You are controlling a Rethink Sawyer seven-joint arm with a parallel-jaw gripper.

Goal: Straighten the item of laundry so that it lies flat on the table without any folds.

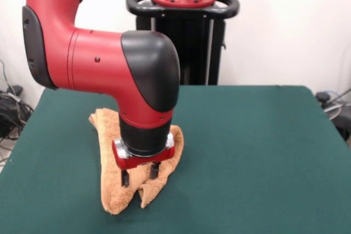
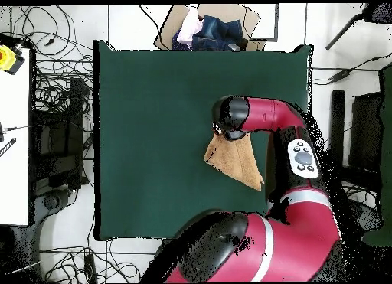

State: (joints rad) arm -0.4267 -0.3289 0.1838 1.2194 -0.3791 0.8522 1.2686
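Observation:
The orange-tan towel (image 1: 112, 190) lies crumpled and folded on the dark green table (image 1: 258, 152), left of the middle in the front view. My gripper (image 1: 140, 175) points straight down onto the towel. Its two dark fingertips (image 1: 125, 178) stand apart and hover just above the cloth, with a raised fold between them. In the overhead view the towel (image 2: 237, 162) shows as a tan wedge right of the table's (image 2: 153, 143) centre. The arm's wrist hides its top edge and the gripper there. The towel's stripes and tag do not show.
The robot's pedestal (image 1: 184, 4) stands behind the table's far edge. My arm's elbow (image 1: 82, 58) hangs over the table's left part. In the overhead view a cardboard box of clothes (image 2: 207, 28) sits beyond the table, with cables (image 2: 57, 89) and a white bench (image 2: 15, 128) alongside.

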